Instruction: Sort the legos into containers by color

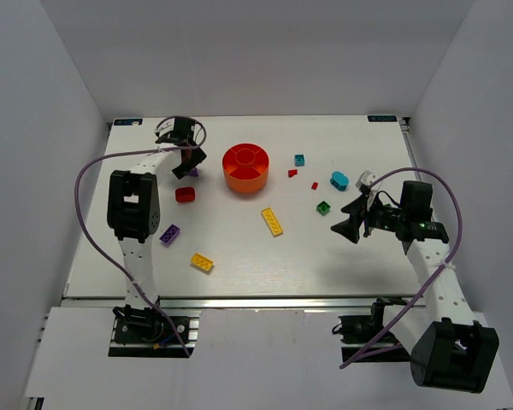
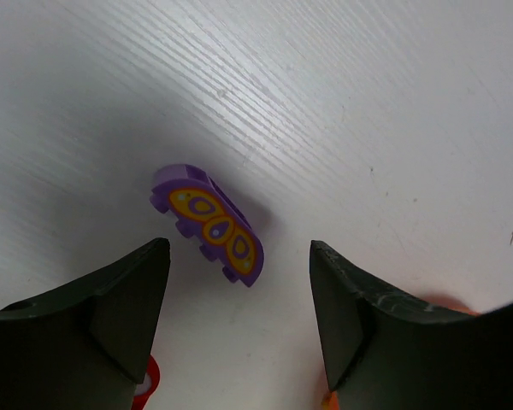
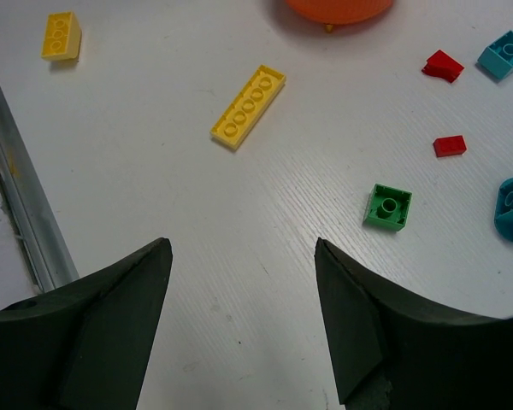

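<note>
White table [image 1: 239, 265], all legos loose on it.
- Orange-red divided bowl [image 1: 245, 166]: far-centre, upright.
- Left gripper [image 1: 190, 164]: just left of the bowl, jaws wide, holding nothing. In the wrist view a purple printed piece [image 2: 208, 222] lies flat on the table, its near end level with the fingertips and touching neither.
- Right gripper [image 1: 349, 219]: right side of the table, jaws wide, holding nothing. Bare table between its fingers [image 3: 111, 333].
- Long yellow plate [image 1: 272, 221]: on the near side of the bowl, lying diagonal.
- Yellow brick [image 1: 203, 262] and purple brick [image 1: 169, 234]: near-left, apart from each other.
- Red round piece [image 1: 185, 195]: near the left gripper, on its near side.
- Rounded cyan piece [image 1: 339, 180] and small cyan brick [image 1: 299, 160]: right of the bowl.
- Green brick [image 1: 323, 207]: between the long yellow plate and the right gripper.
- Two small red pieces [image 1: 315, 184] [image 1: 292, 172]: between the bowl and the rounded cyan piece.
</note>
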Robot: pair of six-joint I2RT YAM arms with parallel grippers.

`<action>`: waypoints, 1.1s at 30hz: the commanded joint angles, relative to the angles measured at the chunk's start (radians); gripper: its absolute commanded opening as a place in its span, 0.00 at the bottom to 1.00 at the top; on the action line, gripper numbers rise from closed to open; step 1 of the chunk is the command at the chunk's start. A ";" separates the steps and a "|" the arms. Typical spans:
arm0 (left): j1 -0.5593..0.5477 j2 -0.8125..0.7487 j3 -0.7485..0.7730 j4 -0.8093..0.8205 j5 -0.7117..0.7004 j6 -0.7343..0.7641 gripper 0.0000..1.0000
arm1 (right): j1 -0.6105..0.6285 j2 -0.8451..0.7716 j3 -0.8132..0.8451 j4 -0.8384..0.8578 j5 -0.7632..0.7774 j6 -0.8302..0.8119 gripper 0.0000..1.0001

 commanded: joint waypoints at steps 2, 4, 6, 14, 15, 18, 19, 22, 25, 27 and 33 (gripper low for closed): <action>0.008 0.025 0.068 -0.059 -0.061 -0.083 0.76 | 0.007 -0.013 0.048 -0.009 -0.006 -0.021 0.73; 0.008 0.042 0.096 -0.079 -0.075 -0.086 0.75 | 0.007 -0.011 0.046 -0.010 -0.006 -0.021 0.73; 0.008 0.056 0.111 -0.085 -0.079 -0.085 0.74 | 0.008 -0.011 0.045 -0.009 -0.005 -0.021 0.73; 0.008 0.085 0.128 -0.093 -0.078 -0.077 0.56 | 0.008 -0.008 0.045 -0.006 0.003 -0.021 0.73; 0.008 0.085 0.125 -0.092 -0.075 -0.076 0.53 | 0.007 -0.008 0.043 -0.007 0.004 -0.021 0.73; 0.017 0.084 0.124 -0.087 -0.064 -0.070 0.43 | 0.008 -0.005 0.043 -0.003 0.006 -0.021 0.73; 0.017 0.084 0.124 -0.084 -0.061 -0.065 0.40 | 0.008 -0.007 0.042 -0.006 0.006 -0.018 0.73; 0.017 0.076 0.134 -0.079 -0.047 -0.042 0.28 | 0.004 -0.007 0.040 -0.001 0.007 -0.017 0.73; 0.017 0.038 0.125 -0.043 0.014 0.034 0.11 | 0.005 -0.004 0.037 0.005 0.013 -0.015 0.73; 0.017 -0.002 0.101 0.031 0.072 0.102 0.05 | 0.005 0.000 0.034 0.009 0.015 -0.014 0.73; -0.007 -0.252 -0.118 0.261 0.339 0.317 0.00 | 0.005 0.013 0.036 0.011 0.017 -0.006 0.72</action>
